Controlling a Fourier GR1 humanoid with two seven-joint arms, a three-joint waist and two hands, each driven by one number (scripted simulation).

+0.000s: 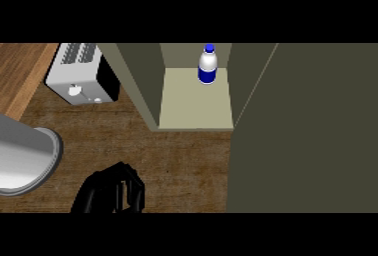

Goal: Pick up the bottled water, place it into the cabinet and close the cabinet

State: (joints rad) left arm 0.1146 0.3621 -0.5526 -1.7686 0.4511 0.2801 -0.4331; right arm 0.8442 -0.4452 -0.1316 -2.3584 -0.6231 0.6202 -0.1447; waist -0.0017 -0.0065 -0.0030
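Bottled water, blue label unreadable, stands in cabinet; left hand fingers curled, empty

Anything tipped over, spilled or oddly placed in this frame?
Nothing stands out. The bottle stands upright at the back of the cabinet shelf, with no spill showing. The cabinet door is open. The toaster sits on the counter, and the left hand shows at the lower edge.

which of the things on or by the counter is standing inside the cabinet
The bottled water: it stands upright on the cabinet shelf, while the toaster sits outside on the counter.
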